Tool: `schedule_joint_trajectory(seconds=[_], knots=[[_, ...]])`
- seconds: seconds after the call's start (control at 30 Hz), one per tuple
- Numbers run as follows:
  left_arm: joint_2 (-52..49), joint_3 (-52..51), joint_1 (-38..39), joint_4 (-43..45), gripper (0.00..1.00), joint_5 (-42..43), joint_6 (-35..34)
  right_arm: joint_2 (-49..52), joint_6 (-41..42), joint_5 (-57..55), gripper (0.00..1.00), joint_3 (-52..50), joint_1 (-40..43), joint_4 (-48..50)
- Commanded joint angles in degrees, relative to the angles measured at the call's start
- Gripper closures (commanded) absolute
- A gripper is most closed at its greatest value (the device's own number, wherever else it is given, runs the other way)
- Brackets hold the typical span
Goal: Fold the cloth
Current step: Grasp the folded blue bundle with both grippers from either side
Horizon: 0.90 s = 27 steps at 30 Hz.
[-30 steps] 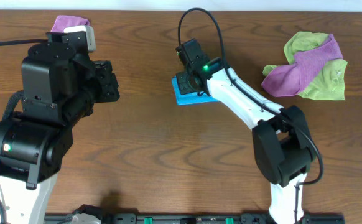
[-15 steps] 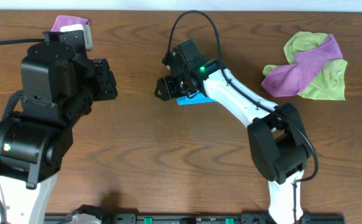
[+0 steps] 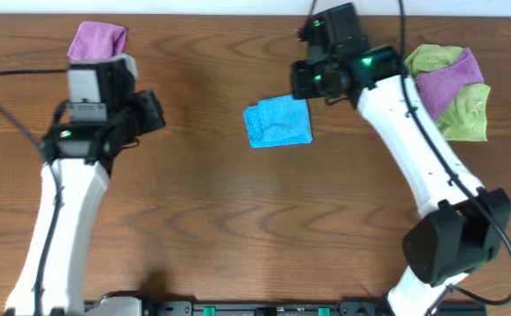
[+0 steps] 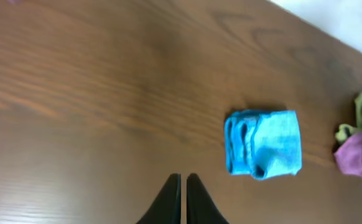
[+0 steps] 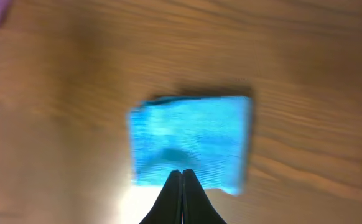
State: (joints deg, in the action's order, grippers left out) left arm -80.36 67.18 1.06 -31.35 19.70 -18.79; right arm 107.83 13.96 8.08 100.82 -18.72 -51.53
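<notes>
Centre of overhead frame, slightly up: cloth (image 3: 277,123) lies flat on table (image 3: 194,219), nothing gripping it.
Cloth look: bright sky-blue, fuzzy nap, folded to a small compact rectangle; a bit rumpled, not crisp.
Cloth edges: layered fold ends show along its left side in left wrist view; other sides look smoother.
L side: left gripper (image 4: 182,183) has fingers together, empty; sits btm centre of its wrist view, cloth up & to right of tips, apart.
R side: right gripper (image 5: 181,177) has fingers pressed together, holding nothing; tips overlap cloth's lower edge in its wrist view, pic blurred, can't tell if touching.
Upper left, overhead: purple cloth (image 3: 97,39).
Upper right, overhead: green-and-purple heap (image 3: 444,92), beside right arm.
</notes>
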Motion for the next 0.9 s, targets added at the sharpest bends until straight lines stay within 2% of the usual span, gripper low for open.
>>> schedule_joint_trajectory(seconds=[0.0, 0.17, 0.2, 0.23, 0.27, 0.3, 0.4, 0.63, 0.87], knots=[[-5.2, -4.4, 0.6, 7.1, 0.94, 8.0, -5.5, 1.8, -0.7, -3.6, 0.99, -1.6, 2.3, -0.1], [-17.6, -5.9, 2.6, 20.9, 0.94, 17.2, -14.8, 6.1, 0.7, -3.6, 0.99, -3.7, 3.5, 0.4], [-19.8, -5.9, 3.2, 23.1, 0.88, 19.0, -15.7, 7.3, 1.1, -3.5, 0.99, -3.7, 3.6, 0.3], [-22.3, -5.9, 3.9, 25.5, 0.58, 20.6, -17.6, 8.5, 1.5, -3.4, 0.99, -3.7, 3.5, 0.3], [-24.4, -5.9, 4.6, 28.0, 0.32, 22.3, -19.1, 9.4, 1.5, -3.1, 0.99, -3.7, 3.5, 0.4], [-25.9, -5.9, 5.2, 30.2, 0.32, 23.9, -19.7, 10.2, 1.5, -2.9, 0.99, -3.7, 3.5, 0.5], [-28.5, -5.9, 6.8, 35.8, 0.12, 26.9, -22.1, 12.1, 1.4, -3.0, 0.99, -3.7, 3.6, 0.4], [-29.0, -5.9, 9.4, 36.4, 0.07, 24.7, -22.2, 17.2, 2.1, -3.0, 0.99, -3.7, 4.8, 0.6], [-29.0, -5.9, 10.4, 34.6, 0.06, 21.2, -21.7, 20.5, 3.0, -3.1, 0.99, -3.7, 4.8, 2.7]])
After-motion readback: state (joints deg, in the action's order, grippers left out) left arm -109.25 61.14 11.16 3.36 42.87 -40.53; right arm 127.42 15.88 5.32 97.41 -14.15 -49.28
